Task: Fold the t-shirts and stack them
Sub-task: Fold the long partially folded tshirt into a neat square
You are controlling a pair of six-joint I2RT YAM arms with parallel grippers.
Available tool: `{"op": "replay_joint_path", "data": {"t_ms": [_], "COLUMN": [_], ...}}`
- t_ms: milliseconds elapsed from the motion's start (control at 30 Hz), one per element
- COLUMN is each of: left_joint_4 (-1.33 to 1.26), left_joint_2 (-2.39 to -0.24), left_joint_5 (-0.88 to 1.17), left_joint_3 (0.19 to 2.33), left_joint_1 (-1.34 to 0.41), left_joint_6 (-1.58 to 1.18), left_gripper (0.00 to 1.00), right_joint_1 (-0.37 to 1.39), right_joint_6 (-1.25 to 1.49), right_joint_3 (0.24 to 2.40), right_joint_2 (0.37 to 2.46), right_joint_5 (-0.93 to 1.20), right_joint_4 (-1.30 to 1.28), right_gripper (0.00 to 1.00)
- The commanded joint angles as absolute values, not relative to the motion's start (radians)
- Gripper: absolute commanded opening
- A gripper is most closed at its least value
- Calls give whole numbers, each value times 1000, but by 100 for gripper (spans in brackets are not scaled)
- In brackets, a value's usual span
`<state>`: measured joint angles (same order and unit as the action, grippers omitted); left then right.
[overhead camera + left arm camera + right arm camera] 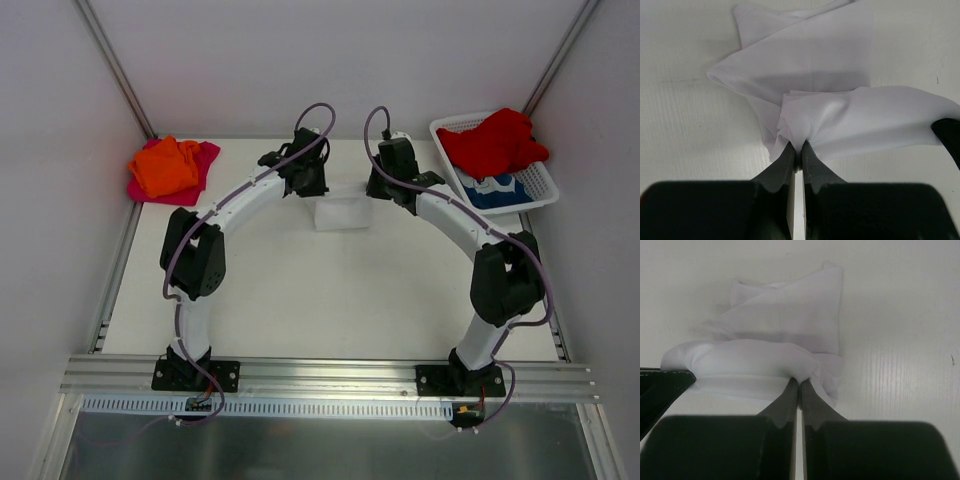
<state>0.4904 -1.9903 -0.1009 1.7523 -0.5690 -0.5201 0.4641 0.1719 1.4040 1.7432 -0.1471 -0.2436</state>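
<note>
At the far centre of the bench (330,300), the white t-shirt (342,212) lies partly folded between the two arms. Both arms arch inward over it from either side.

Left hand (796,147): the fingers are pressed together on a gathered fold of the white t-shirt, pinching the cloth at their tips. In the left wrist view, the fabric bunches into creases at the pinch point and spreads away across the bench in flat layers.

Right hand (798,382): the fingers are likewise pressed together, pinching a rolled edge of the same garment. In the right wrist view, a thick fold runs leftward from the pinch point, and a flatter folded panel lies beyond it on the bench.

The two hands stand near each other, one at each side of the garment.

At the far left corner of the bench, the orange t-shirt (165,167) rests on top of the magenta-pink t-shirt (205,155); both are well apart from the white one.

At the far right, the basket (545,180) holds the red t-shirt (495,140), which is heaped above the rim, with the blue-and-white t-shirt (497,190) beneath it.
</note>
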Motion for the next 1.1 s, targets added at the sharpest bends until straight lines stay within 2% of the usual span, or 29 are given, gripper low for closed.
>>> {"op": "replay_joint_path", "data": {"t_ms": [0,400,700,1067], "left_joint_4": [554,557,557,557], "left_joint_2": [-2019,-2160,-2132,-2233], "left_joint_5": [-134,-95,-113,-110], "left_joint_3": [1818,1947,1939,2068], "left_joint_1": [-525,-453,-446,-423], "left_joint_6": [-463,-451,-446,-428], "left_gripper": [0,0,0,0], "right_joint_1": [425,391,388,373], "right_joint_6": [121,118,121,104], "right_joint_3": [1479,1589,1560,1631], "right_joint_2": [1770,1925,1887,1965], "right_joint_5": [-193,-183,-183,-193], "right_joint_4": [-244,-204,-175,-178], "right_gripper": [0,0,0,0]}}
